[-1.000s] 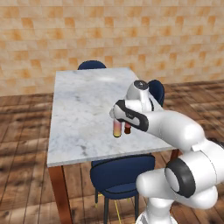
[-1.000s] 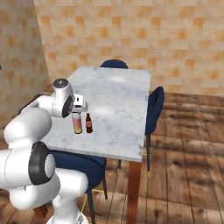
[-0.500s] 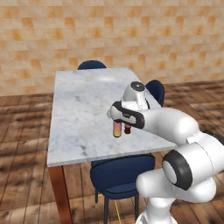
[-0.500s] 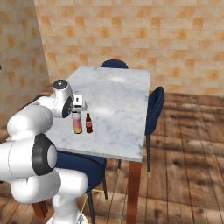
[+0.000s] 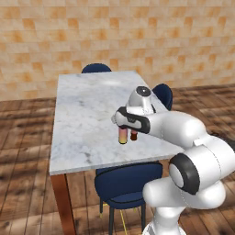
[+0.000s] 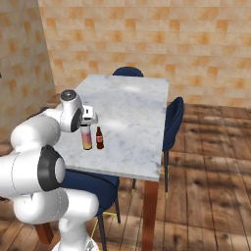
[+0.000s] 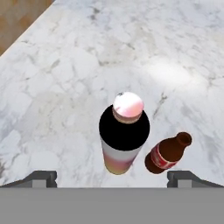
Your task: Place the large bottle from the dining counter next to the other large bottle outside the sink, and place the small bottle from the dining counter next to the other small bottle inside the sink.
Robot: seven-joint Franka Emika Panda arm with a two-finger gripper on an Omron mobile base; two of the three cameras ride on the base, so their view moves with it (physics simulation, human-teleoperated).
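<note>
Claw point(image 7: 112, 178) hangs above the two bottles with its tips spread wide apart, gripping nothing. Big bottle point(image 7: 124, 136) (black shoulder, white cap, pink-to-orange body) stands upright just below on the marble table point(image 5: 82, 124) — near the table's front edge. Small brown bottle point(image 7: 168, 154) with red label stands just beside it, not touching. Farther back — blue chairs point(image 6: 128, 71) around the table, then the brick wall point(image 5: 114, 32).
</note>
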